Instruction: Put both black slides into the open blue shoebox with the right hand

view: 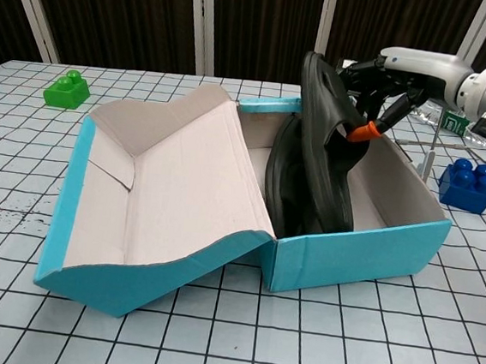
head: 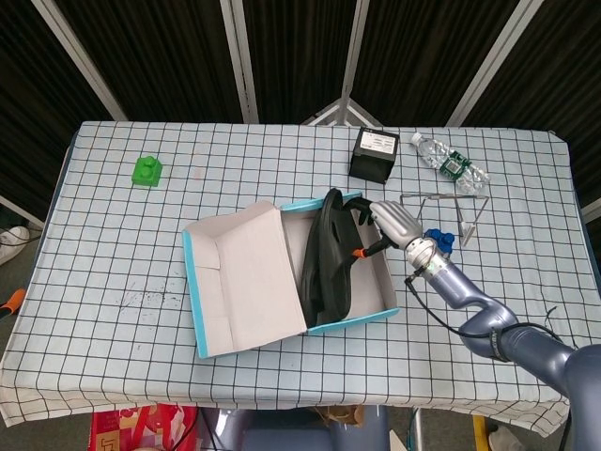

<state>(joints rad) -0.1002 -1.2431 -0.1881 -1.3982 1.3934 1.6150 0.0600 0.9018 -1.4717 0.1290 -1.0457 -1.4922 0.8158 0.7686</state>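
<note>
Black slides (view: 313, 167) stand in shoebox (view: 357, 249), upper one between fingers (view: 382, 83).

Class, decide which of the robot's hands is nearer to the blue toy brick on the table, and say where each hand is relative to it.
Right. The right hand is just left of the blue toy brick, over the shoebox, holding a black slide. Of the left hand only a fingertip shows, at the head view's left edge.

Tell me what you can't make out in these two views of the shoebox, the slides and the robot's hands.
- Left hand: all but a fingertip is outside both views.
- First black slide: mostly hidden behind the second black slide in the chest view; the two merge in the head view.
- Right hand: it grips the second slide, which hides some of its fingertips.
- Blue shoebox floor: screened by its front wall and the slides.
- Water bottle label: too small to read.
</note>
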